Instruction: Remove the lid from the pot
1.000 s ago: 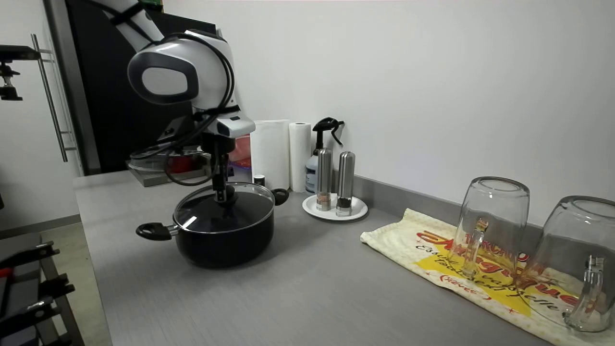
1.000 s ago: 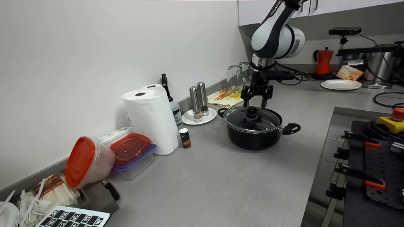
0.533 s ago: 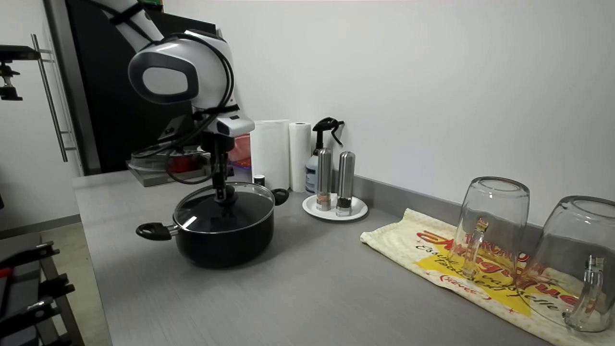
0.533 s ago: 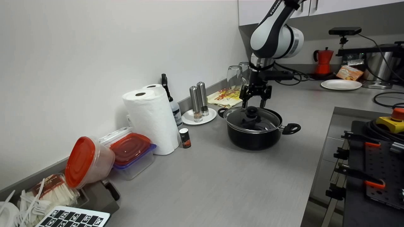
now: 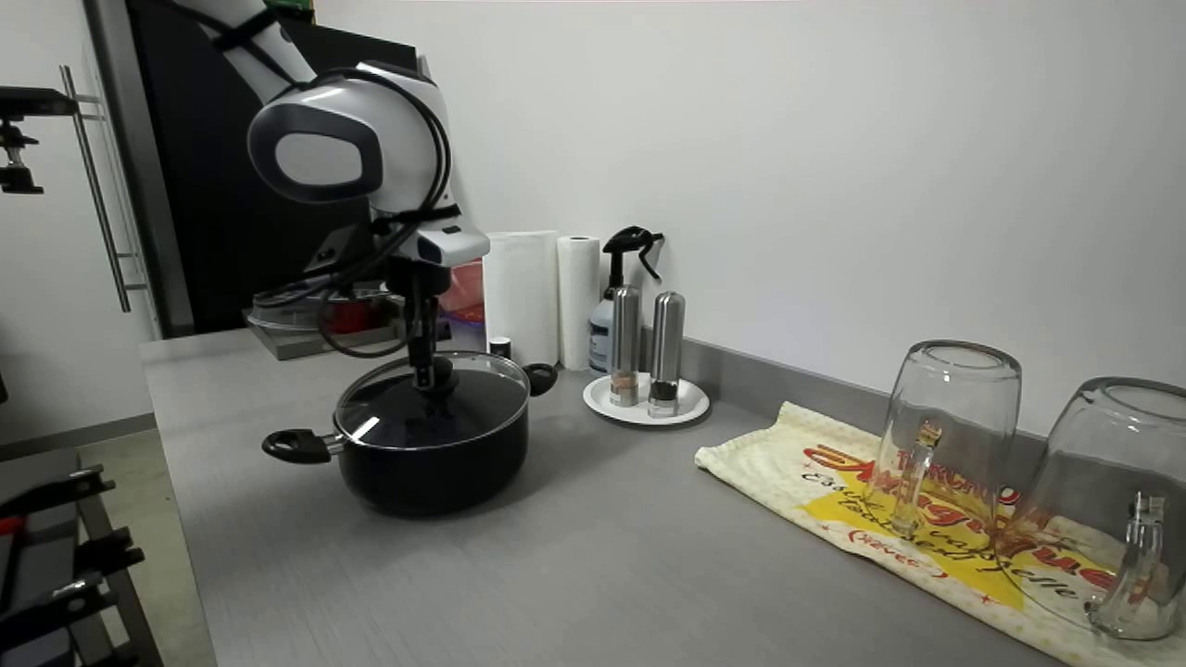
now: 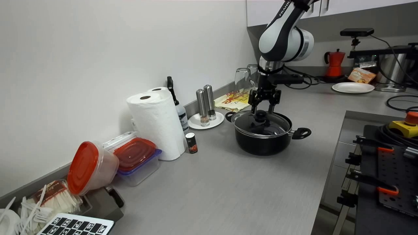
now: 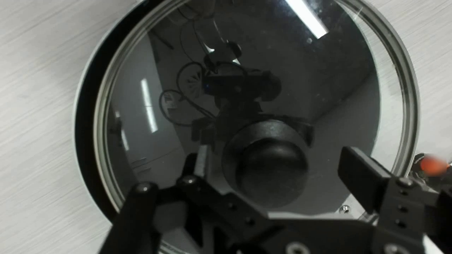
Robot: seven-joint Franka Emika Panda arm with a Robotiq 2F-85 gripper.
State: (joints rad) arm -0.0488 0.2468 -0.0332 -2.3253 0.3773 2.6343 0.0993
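Exterior views both show grinders [image 6: 202,107] on a plate [image 6: 195,122] near the pot [image 6: 263,144]; the gripper [image 7: 278,157], fingers [image 7: 363,180] apart, straddles the lid's [image 7: 257,106] knob [image 7: 272,169].

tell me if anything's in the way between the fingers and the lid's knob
Nothing visible is. In the wrist view the fingers are open, one to each side of the knob, with a gap at both; only the lid shows in those gaps.
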